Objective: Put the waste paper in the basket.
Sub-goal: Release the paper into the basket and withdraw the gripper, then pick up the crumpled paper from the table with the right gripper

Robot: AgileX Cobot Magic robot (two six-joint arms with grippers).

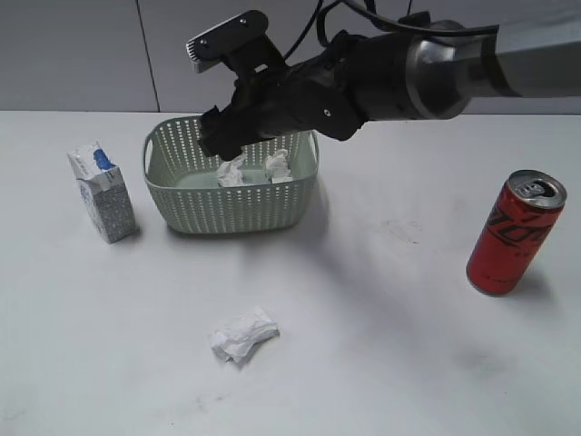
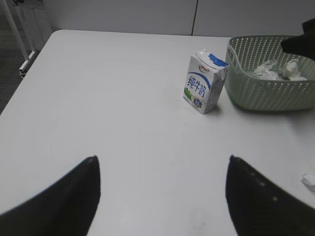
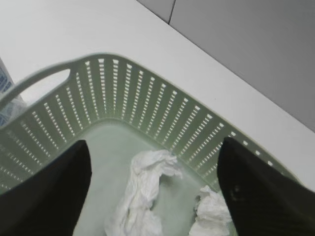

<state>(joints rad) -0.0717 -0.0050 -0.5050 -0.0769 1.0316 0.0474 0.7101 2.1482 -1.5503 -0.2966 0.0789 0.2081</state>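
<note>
White table, grey wall panels. Right gripper (image 1: pixel 221 136) hangs over the basket (image 1: pixel 232 208), jaws spread, empty; two wads inside. Remaining waste paper (image 1: pixel 242 335) lies toward the near edge, well apart. Left gripper (image 2: pixel 162 196) open, empty.

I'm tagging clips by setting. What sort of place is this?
Probably a lab or office test bench: a plain white table against grey wall panels, with staged props, a basket, milk carton and soda can.

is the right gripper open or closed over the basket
Open: in the right wrist view the right gripper's fingers stand wide apart, empty, above the basket.
</note>
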